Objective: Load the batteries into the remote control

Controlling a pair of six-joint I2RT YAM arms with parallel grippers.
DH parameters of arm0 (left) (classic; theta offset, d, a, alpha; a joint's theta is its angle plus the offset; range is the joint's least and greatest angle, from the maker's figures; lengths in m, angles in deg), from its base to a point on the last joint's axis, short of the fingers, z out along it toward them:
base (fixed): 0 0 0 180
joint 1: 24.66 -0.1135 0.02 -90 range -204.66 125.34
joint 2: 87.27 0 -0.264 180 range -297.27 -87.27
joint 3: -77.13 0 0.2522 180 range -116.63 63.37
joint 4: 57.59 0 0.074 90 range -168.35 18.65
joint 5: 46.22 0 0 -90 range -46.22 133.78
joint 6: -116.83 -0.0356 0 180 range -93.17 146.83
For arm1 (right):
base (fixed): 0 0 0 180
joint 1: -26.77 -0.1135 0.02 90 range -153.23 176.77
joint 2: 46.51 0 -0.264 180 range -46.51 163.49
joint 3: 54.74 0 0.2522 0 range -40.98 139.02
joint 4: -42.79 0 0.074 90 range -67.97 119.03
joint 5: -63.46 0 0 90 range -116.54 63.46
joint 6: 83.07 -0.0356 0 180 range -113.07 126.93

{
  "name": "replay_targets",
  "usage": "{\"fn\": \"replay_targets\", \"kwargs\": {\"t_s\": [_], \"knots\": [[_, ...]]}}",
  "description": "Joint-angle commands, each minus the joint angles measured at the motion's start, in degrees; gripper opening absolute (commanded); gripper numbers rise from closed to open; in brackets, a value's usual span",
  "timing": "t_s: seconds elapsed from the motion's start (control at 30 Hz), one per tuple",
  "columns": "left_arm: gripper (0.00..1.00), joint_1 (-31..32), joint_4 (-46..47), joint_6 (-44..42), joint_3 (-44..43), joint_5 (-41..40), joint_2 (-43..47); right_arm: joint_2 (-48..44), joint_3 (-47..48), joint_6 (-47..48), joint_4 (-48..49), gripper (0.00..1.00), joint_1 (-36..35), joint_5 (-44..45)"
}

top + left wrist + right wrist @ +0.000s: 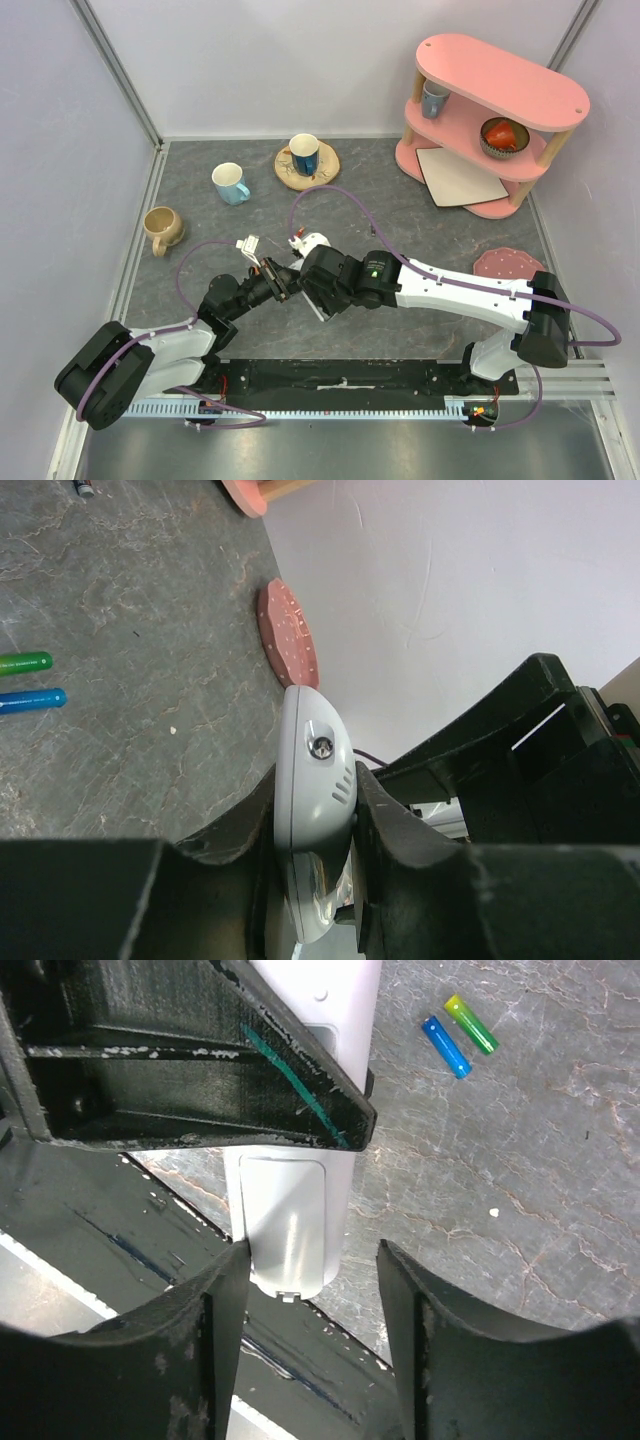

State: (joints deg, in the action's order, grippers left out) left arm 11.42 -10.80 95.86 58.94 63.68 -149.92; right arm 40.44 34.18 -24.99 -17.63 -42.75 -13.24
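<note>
Grey marbled bench [430, 220], with one white remote control [290, 1210] held above it.
The left jaws clamp the smooth plastic remote control. Its long axis points the lid end between the right jaws, which stand wide and do not pinch it. Near the remote control lie two short cylinders, a green battery [470, 1023] and a blue battery [446, 1046].

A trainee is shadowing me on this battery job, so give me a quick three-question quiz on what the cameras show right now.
1. True or false: the left hand is clamped on the remote control.
2. Fill in: the jaws of the right hand stand ____ (open or shut).
3. Where do the blue battery and the green battery lie?
A) loose on the table
B) inside the remote control
C) in the right hand

Key: 1 true; 2 open; 3 A.
</note>
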Motion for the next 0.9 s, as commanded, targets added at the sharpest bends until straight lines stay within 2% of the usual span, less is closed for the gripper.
{"fn": "replay_targets", "kwargs": {"t_s": [0.0, 0.37, 0.63, 0.8, 0.87], "knots": [[0.02, 0.49, 4.57, -0.13, -1.11, 1.81, -0.01, -0.91, 2.36, -0.07, 0.95, 0.64, 0.52, 1.20], [0.02, 0.40, 4.57, -0.13, -0.85, 1.11, -0.72, -1.53, 2.89, -2.18, 4.99, 0.80, 0.52, -1.96], [0.02, 0.40, 4.31, -0.04, -0.76, 0.31, -1.15, -2.14, 3.33, -2.97, 6.40, 0.86, 0.44, -3.02], [0.02, 0.40, 5.36, 0.92, -0.67, 0.75, -0.89, -7.93, 1.24, -2.44, 8.67, 0.87, 1.40, 0.41], [0.02, 0.31, 5.63, 1.36, -0.85, 1.63, -0.80, -13.46, -1.49, -2.35, 11.13, 0.87, 3.76, -1.33]]}}
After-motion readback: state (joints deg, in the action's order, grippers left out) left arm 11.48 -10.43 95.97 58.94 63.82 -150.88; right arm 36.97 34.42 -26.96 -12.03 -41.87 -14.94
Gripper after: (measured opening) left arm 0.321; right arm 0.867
